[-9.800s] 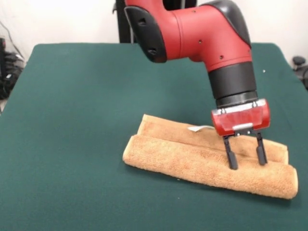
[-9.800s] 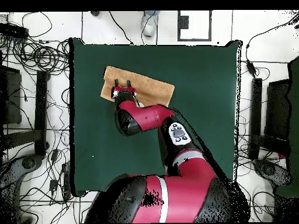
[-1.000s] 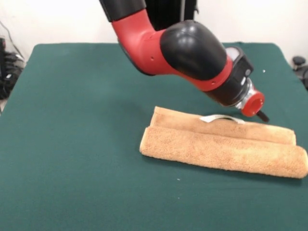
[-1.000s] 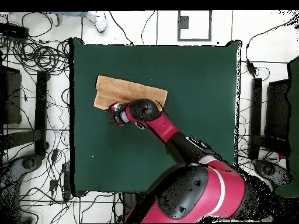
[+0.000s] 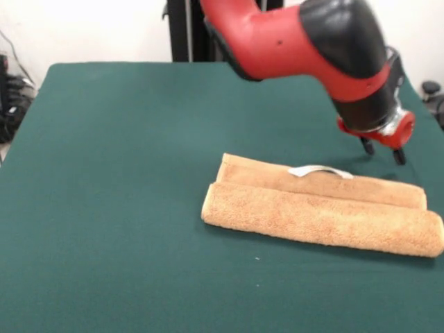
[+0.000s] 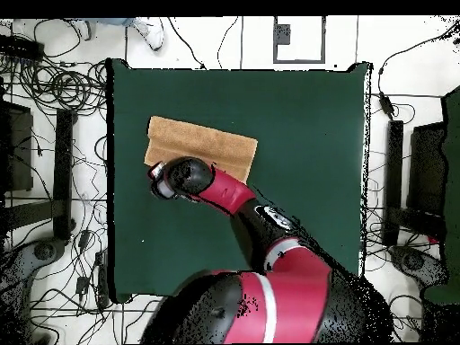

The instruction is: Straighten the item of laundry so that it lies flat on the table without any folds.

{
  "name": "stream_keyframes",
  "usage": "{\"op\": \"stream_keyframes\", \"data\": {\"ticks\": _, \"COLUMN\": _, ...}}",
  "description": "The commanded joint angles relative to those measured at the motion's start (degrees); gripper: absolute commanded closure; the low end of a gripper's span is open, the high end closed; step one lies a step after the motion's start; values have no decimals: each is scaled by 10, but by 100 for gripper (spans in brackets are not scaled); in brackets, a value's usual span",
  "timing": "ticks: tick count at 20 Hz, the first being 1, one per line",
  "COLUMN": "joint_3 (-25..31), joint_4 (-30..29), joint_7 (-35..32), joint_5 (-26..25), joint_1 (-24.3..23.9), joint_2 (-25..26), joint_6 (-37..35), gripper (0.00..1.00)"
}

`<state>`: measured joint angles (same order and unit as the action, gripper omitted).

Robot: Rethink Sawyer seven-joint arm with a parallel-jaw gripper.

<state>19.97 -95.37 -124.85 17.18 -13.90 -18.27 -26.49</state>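
Note:
The orange-tan towel lies folded lengthwise into a long thick strip on the right half of the green table. Its white tag shows on the upper layer. My gripper hangs just behind the towel's far right end, a little above the cloth, with its two dark fingers apart and nothing between them. In the overhead view the towel lies at the table's upper left. There the gripper sits at the towel's lower left corner, and the arm covers part of that edge.
The red and black arm reaches in from the top and hangs over the table's far right. Cables and black equipment lie on the floor round the table. A person's shoe shows at the overhead view's top edge.
The arm has swung right in the front view. The gripper has moved from over the towel's far edge to just behind its right end. The towel has not moved.

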Motion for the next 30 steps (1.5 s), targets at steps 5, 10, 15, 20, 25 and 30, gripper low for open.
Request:
{"op": "stream_keyframes", "data": {"ticks": 5, "joint_3": -6, "joint_4": -37, "joint_7": -32, "joint_5": -56, "joint_1": -10, "joint_2": -45, "joint_6": 38, "gripper": 0}}
{"op": "stream_keyframes", "data": {"ticks": 10, "joint_3": 7, "joint_4": -52, "joint_7": -44, "joint_5": -70, "joint_1": -19, "joint_2": -37, "joint_6": 71, "gripper": 0}}
{"op": "stream_keyframes", "data": {"ticks": 15, "joint_3": 11, "joint_4": -54, "joint_7": -40, "joint_5": -84, "joint_1": -29, "joint_2": -25, "joint_6": 93, "gripper": 0}}
{"op": "stream_keyframes", "data": {"ticks": 20, "joint_3": 19, "joint_4": -61, "joint_7": -47, "joint_5": -92, "joint_1": -36, "joint_2": -20, "joint_6": 106, "gripper": 0}}
{"op": "stream_keyframes", "data": {"ticks": 25, "joint_3": 19, "joint_4": -30, "joint_7": -33, "joint_5": -107, "joint_1": -44, "joint_2": 12, "joint_6": 129, "gripper": 0}}
{"op": "stream_keyframes", "data": {"ticks": 30, "joint_3": 20, "joint_4": -23, "joint_7": -39, "joint_5": -125, "joint_1": -46, "joint_2": 23, "joint_6": 164, "gripper": 0}}
